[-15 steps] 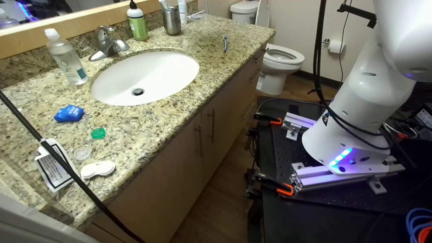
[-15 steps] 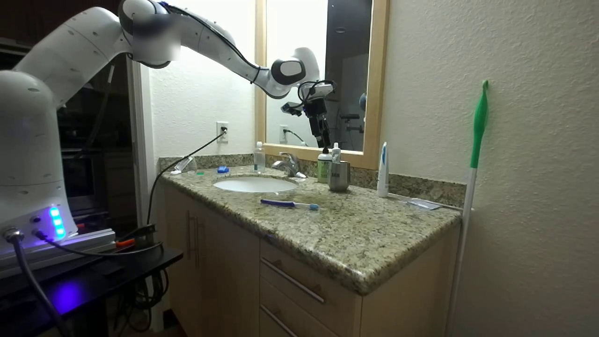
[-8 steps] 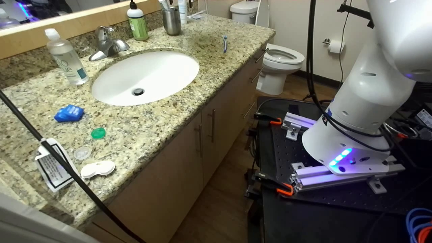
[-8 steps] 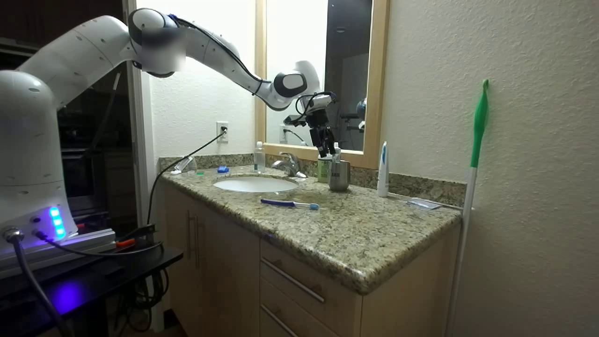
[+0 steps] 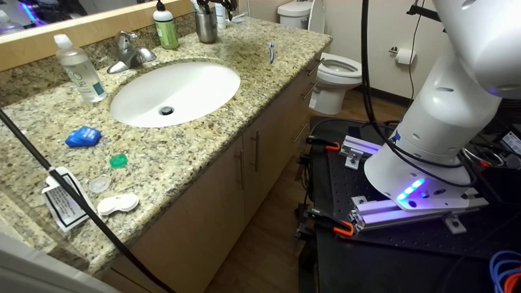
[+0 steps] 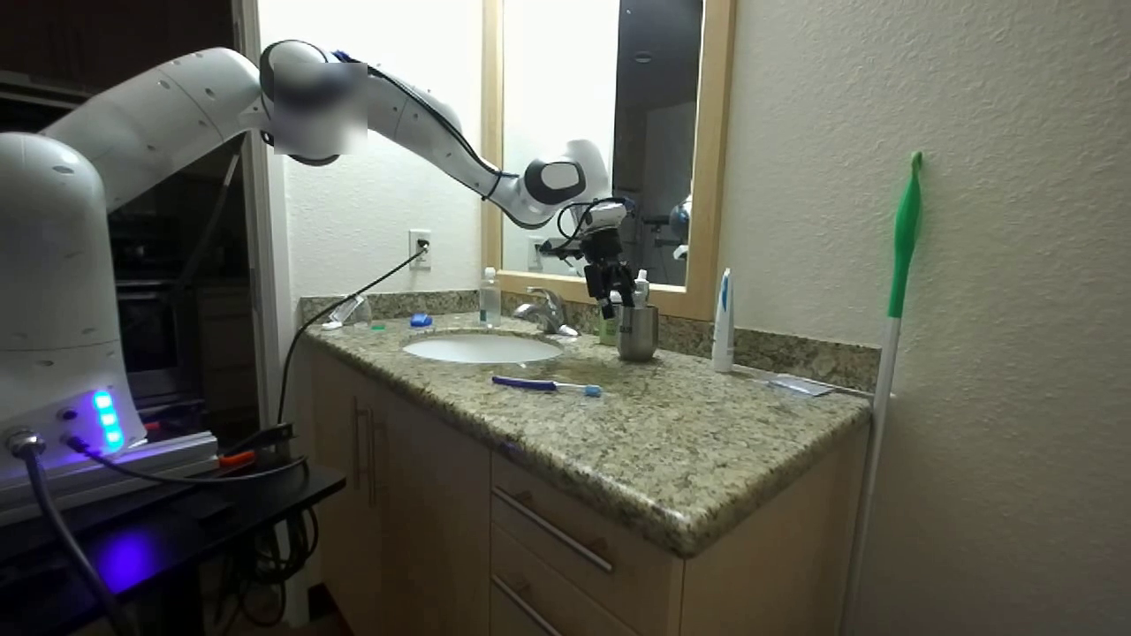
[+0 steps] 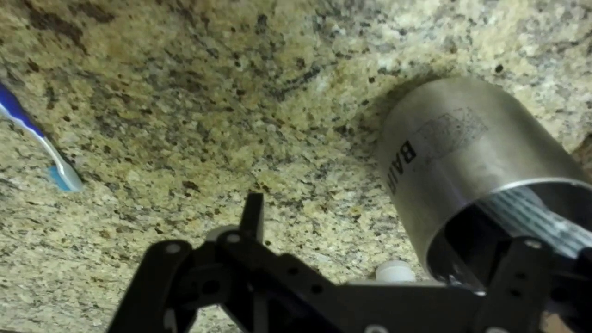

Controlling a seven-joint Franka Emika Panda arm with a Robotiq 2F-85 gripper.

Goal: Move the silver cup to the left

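Wrist view puts the silver cup point(image 7: 458, 143) at its three o'clock, standing on the speckled tabletop point(image 7: 277, 115). I judge it as thin metal: stiff, hardly breakable, rather light, but smooth, so it may slip or turn. Inside leans a striped, tube-like item point(image 7: 532, 215), which could make it top-heavy. The tool point(image 6: 619, 307) is spread wide and has hold of nothing; part of it overlaps the cup's mouth, but whether it touches, I cannot tell. I think a good hold would be on the upper wall, one finger inside the rim, clear of that item. Near the cup, at about nine o'clock in both exterior views, stands the green bottle point(image 5: 167, 34). Well apart lies the toothbrush point(image 7: 46, 144), at the wrist view's nine o'clock.
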